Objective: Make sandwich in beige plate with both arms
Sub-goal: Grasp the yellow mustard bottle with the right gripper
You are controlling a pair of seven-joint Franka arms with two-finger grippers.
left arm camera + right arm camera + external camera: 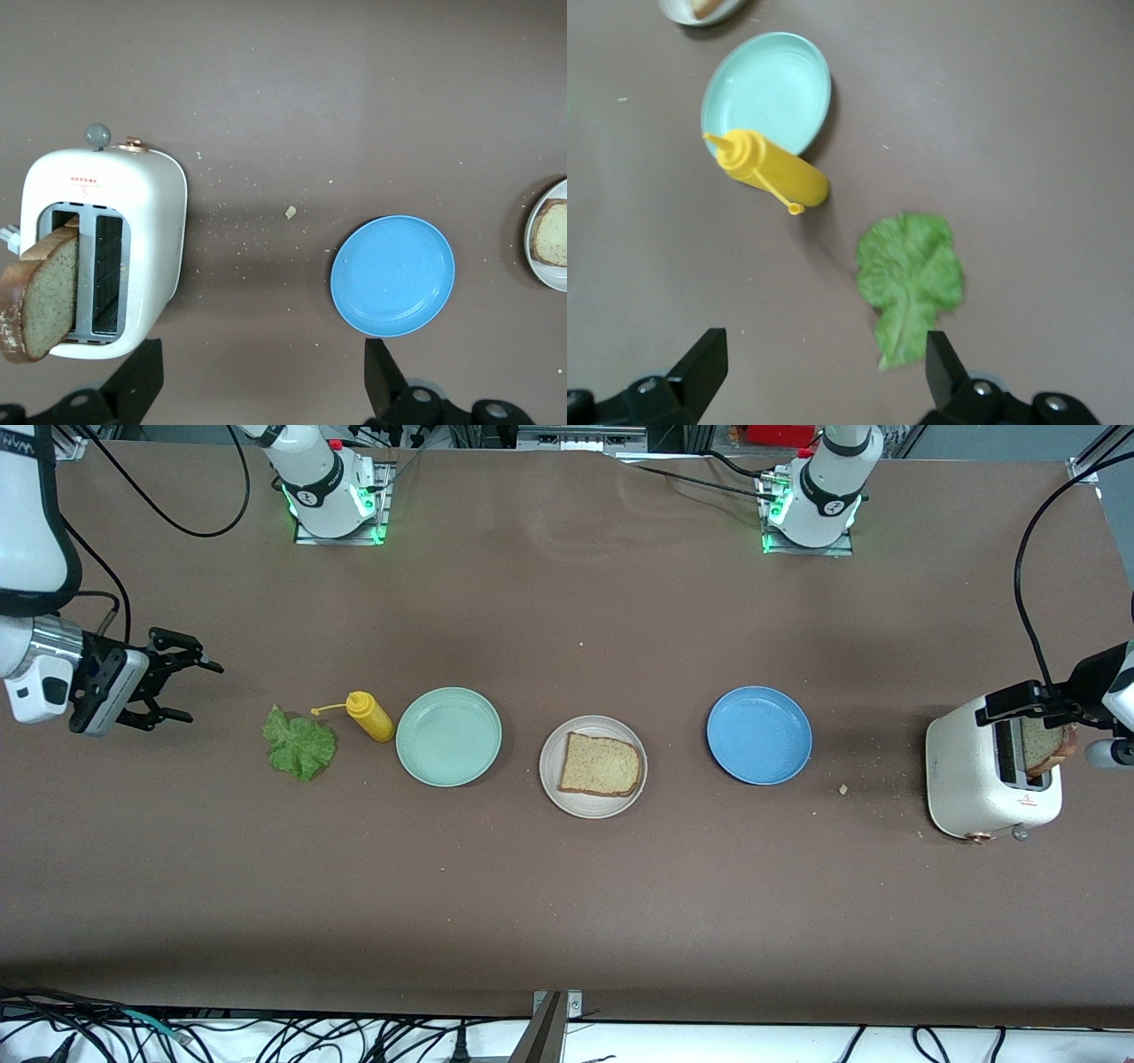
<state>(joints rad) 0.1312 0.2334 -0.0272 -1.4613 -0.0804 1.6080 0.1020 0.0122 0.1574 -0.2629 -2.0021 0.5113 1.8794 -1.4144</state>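
Observation:
The beige plate (pixel 552 781) lies mid-table with one brown bread slice (pixel 601 764) flat on it. A second slice (pixel 1047 746) stands tilted in a slot of the white toaster (pixel 974 779) at the left arm's end. The green lettuce leaf (pixel 299 744) lies on the table toward the right arm's end. My left gripper (pixel 1059 722) hangs open over the toaster, holding nothing; in its wrist view the gripper (pixel 257 381) has the slice (pixel 44 301) off to one side. My right gripper (pixel 199 691) is open and empty above the table beside the lettuce (pixel 911 279).
A yellow squeeze bottle (pixel 372 716) lies on its side between the lettuce and a mint-green plate (pixel 448 736). A blue plate (pixel 759 734) sits between the beige plate and the toaster. Crumbs dot the table near the toaster.

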